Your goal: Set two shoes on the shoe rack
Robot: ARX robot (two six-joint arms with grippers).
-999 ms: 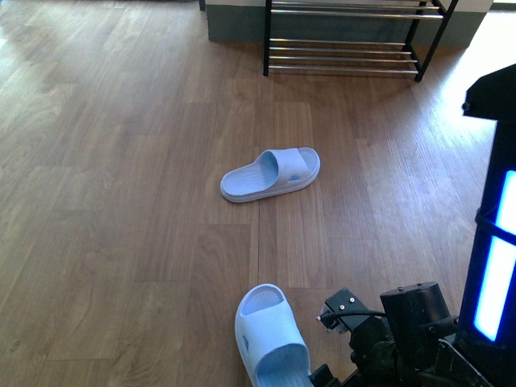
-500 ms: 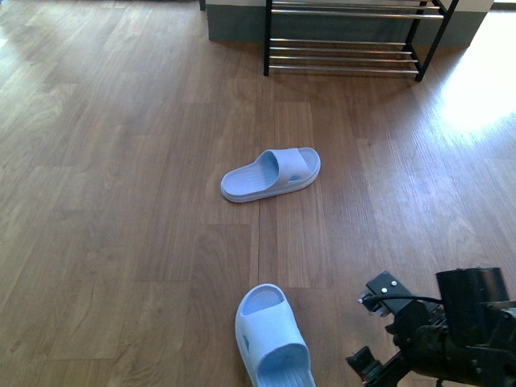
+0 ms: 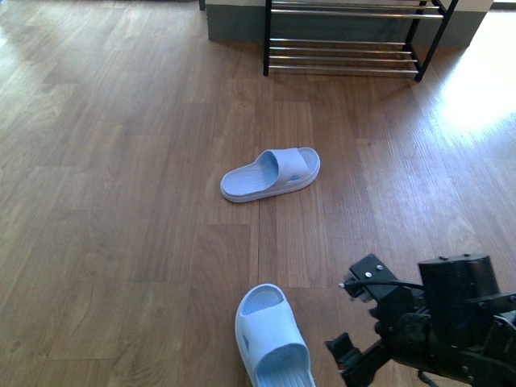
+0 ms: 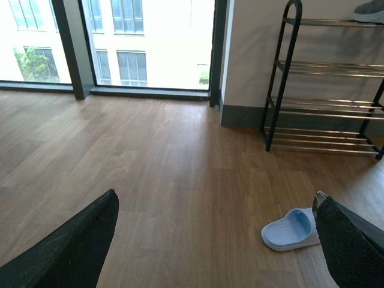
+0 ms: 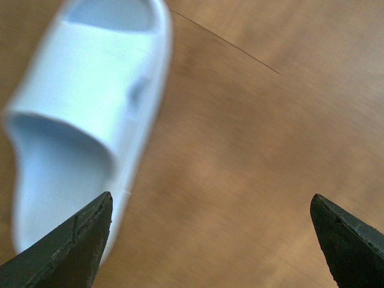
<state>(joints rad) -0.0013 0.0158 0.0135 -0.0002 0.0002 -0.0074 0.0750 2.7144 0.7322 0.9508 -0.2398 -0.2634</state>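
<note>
Front view: two pale blue slides, well apart on the wood floor (image 3: 121, 201). The near slide (image 3: 272, 343) is cut off by the bottom edge. The far slide (image 3: 270, 174) lies side-on at mid-floor with bare planks all round. One shoe rack (image 3: 347, 56) stands at the far end, open floor between it and the far slide. The right gripper (image 5: 210, 201) hangs just beside the near slide, fingers spread wide, holding nothing. The left gripper (image 4: 216, 198) is also spread wide and empty, over clear floor.

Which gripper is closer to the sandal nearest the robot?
Right. The right gripper is just beside the near sandal; the left gripper is outside the front view, no sandal close.
</note>
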